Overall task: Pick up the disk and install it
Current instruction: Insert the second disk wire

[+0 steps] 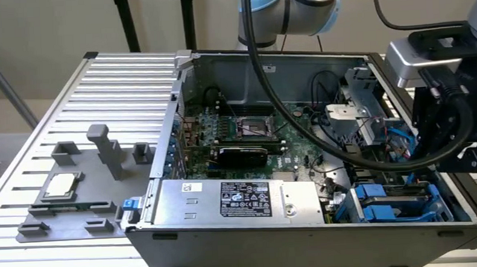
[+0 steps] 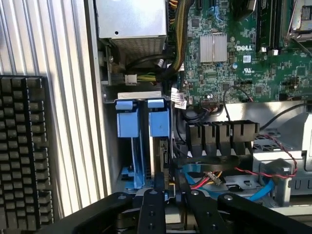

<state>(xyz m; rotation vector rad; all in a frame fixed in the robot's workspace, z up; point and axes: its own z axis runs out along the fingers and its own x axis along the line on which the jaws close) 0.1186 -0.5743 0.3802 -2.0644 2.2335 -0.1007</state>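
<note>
A big open computer case (image 1: 227, 254) lies on the ribbed grey tabletop (image 1: 107, 79). It fills the middle and right of the exterior view. Inside it there is a green board (image 1: 247, 139) in the middle. A long silver box (image 1: 233, 200) with a black label lies along the near side.

The robot arm (image 1: 314, 3) comes in at the top of the exterior view. Its black end, with a grey camera (image 1: 416, 56) on it, hangs at the right edge, over the case's near right corner. A thick black cable (image 1: 302, 118) loops down across the case to it.

The drive bay (image 1: 439, 204) is in the lower right of the exterior view, with blue parts inside. In the wrist view, two blue tabs stand side by side in this bay. The disk (image 2: 159, 127) is in the bay, standing on its edge in its blue frame. It sits just beside the other blue frame (image 2: 126, 122).

The gripper (image 2: 169, 183) is some way above the bay. The gripper is spread, not pinching the disk.

At the lower left of the exterior view, a small square silver chip (image 1: 61, 185) sits in a grey holder on a grey plate, well apart from the bay. Grey holders (image 1: 106, 148) stand near the chip.
</note>
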